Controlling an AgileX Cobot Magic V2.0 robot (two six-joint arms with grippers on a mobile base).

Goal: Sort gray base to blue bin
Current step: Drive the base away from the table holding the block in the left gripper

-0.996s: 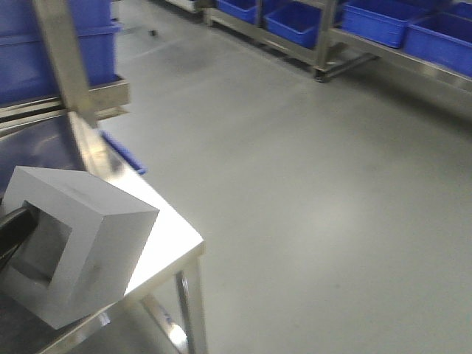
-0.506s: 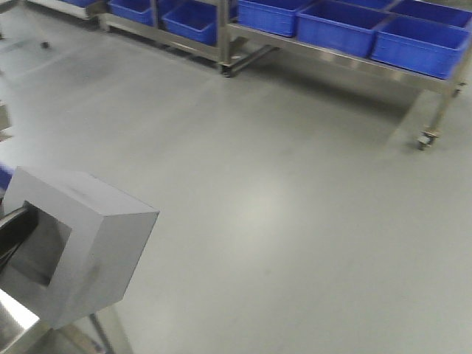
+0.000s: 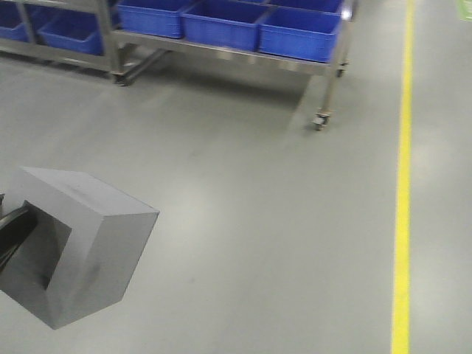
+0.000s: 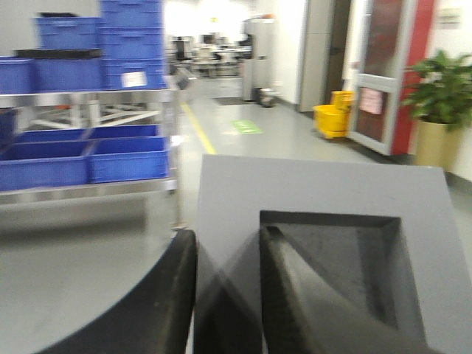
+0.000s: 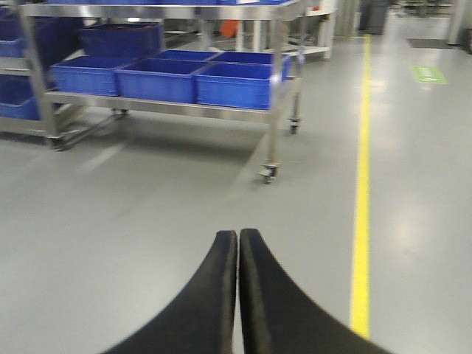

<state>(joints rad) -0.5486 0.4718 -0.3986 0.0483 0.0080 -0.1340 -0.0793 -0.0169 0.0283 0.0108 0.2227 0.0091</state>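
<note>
The gray base hangs over the floor at the lower left of the front view, its square recess facing left. My left gripper is shut on the gray base, one finger outside a wall and one inside the recess. A black finger shows at the recess edge. Several blue bins sit in a row on a steel rack at the top of the front view, well away from the block. The blue bins also appear ahead of my right gripper, which is shut on nothing.
The rack stands on casters. A yellow floor line runs down the right side. The left wrist view shows stacked blue crates, a yellow bucket, a door and a potted plant.
The whole view has swung: the steel table edge left the frame, the rack of bins slid leftward, and the yellow line came in. The block stays held in the same spot.
</note>
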